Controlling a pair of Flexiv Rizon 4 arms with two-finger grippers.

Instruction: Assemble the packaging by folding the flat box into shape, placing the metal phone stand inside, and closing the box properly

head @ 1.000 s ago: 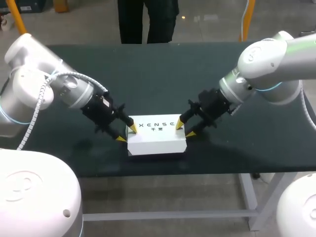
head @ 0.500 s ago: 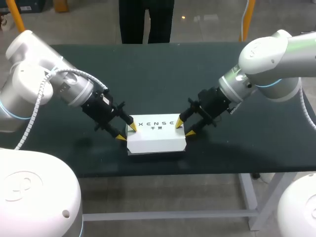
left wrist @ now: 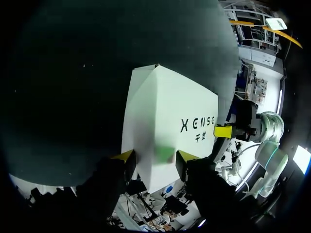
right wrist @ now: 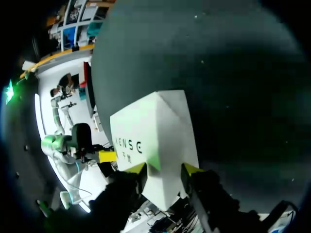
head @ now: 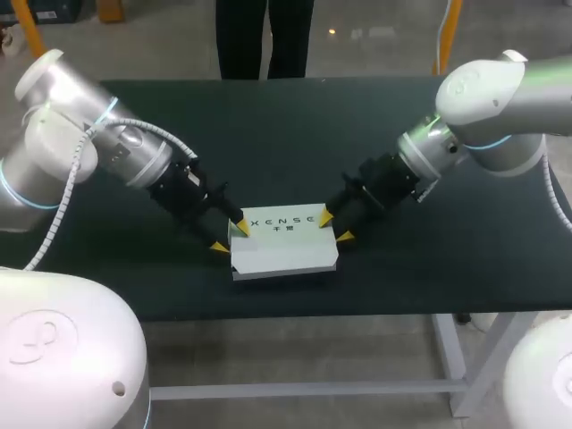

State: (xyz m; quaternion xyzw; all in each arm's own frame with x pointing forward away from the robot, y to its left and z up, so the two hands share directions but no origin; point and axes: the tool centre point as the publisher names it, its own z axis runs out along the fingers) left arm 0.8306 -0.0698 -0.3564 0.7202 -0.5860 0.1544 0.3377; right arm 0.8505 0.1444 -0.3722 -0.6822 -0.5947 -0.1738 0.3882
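Table (head: 402, 286) front edge runs at 6 o'clock, close to the box (head: 284, 246), so there is little spare room on that side; I would not slide the box nearer.

Box sits on the table near that edge, folded into shape, lid starting to lift, printed face up. No flap stands open in any view. The stand is not visible anywhere, so presumably it is inside, but I cannot tell. Judgement: folding is done and closing is not. What is left is opening the box and closing it again, then letting go.

Left gripper (head: 229, 238) is at the box's 9 o'clock end. Its 2 fingers are spread, 1 tip over the top face and 1 beside the end face, straddling that edge. It looks like a clamp lifting the lid rather than resting or pressing.

Right gripper (head: 334, 227) is at 3 o'clock in the same pose: fingers spread across the end edge, gripping the lid and lifting it.

From 10 to 2 o'clock the tabletop lies bare, with plenty of room to back both arms out to 9 and 3 or push the box away from the edge.
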